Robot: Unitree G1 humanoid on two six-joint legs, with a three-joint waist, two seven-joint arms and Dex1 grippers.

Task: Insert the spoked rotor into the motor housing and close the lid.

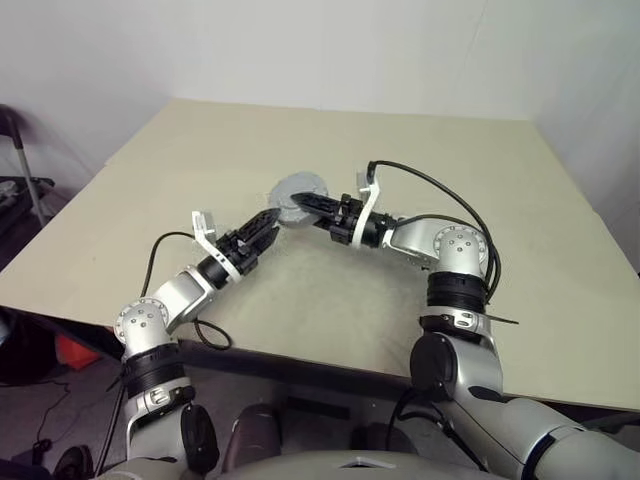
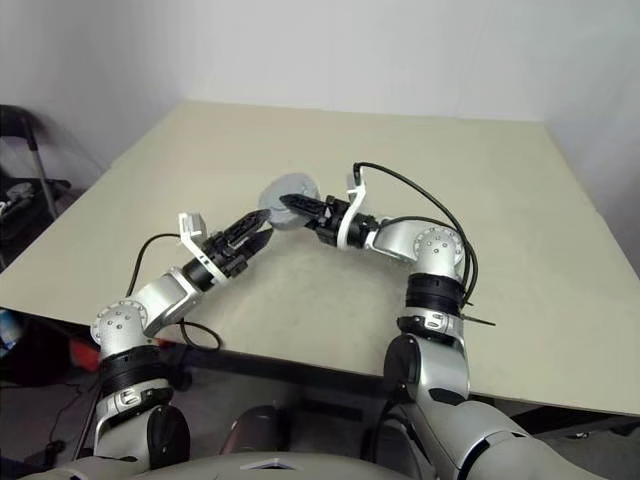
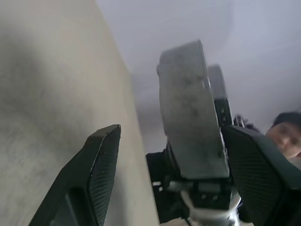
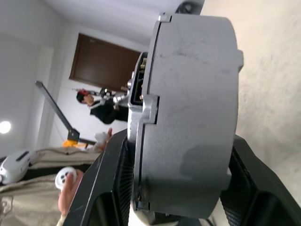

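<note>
The round grey metal motor housing (image 4: pixel 188 113), with the notched grey lid (image 4: pixel 143 117) seated against one face, is held clear above the beige bench (image 1: pixel 500 200), clamped across its faces by the right end effector (image 1: pixel 312 205). The spoked rotor cannot be made out (presumably enclosed, though that is only a judgement). The left end effector (image 1: pixel 268 231) is spread open just beside the housing, gripping nothing. A drop could be risked if the single remaining grip slips on the smooth rim, and the lid could be dislodged if not fully seated. Both forearms are angled inward, roughly level, their tips nearly meeting above the bench.
</note>
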